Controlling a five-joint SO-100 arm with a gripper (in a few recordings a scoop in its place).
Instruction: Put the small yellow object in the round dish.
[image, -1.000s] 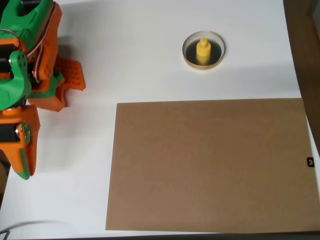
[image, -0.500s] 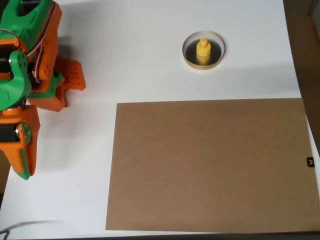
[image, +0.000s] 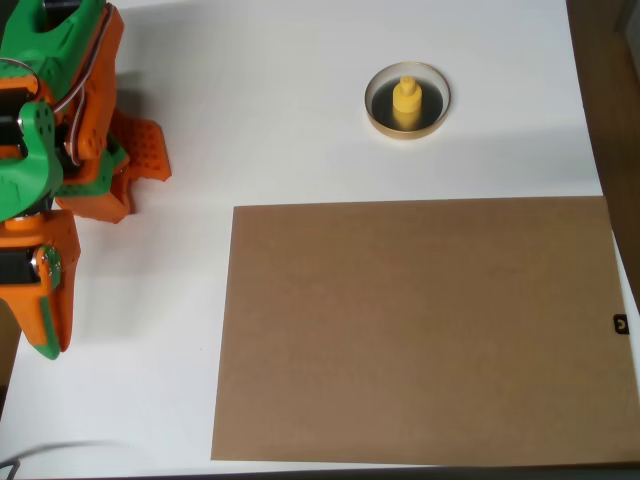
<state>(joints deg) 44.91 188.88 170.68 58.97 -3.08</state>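
Surface: in the overhead view a white table (image: 300, 120) filled the frame, with a dark strip of floor along the right edge.
Board: a large brown cardboard sheet (image: 420, 330) lay flat across the lower centre and lower right of the frame, its top edge running just below the middle.
Arm: the orange and green arm (image: 50, 150) was folded at the far left of the frame, from the upper left corner down to the middle left.
Gripper: the orange gripper (image: 135, 165) sat at the lower left below the arm body, its fingers pointing down over the bare table; it held nothing and touched neither task thing; how wide the jaws stood could not be told from this angle.
Round dish: the round dish (image: 432, 112), tan rim and dark inside, rested on the table in the upper centre-right, above the cardboard and well apart from the gripper.
Small yellow object: the small yellow object (image: 406, 102) stood upright inside the dish, near its middle.
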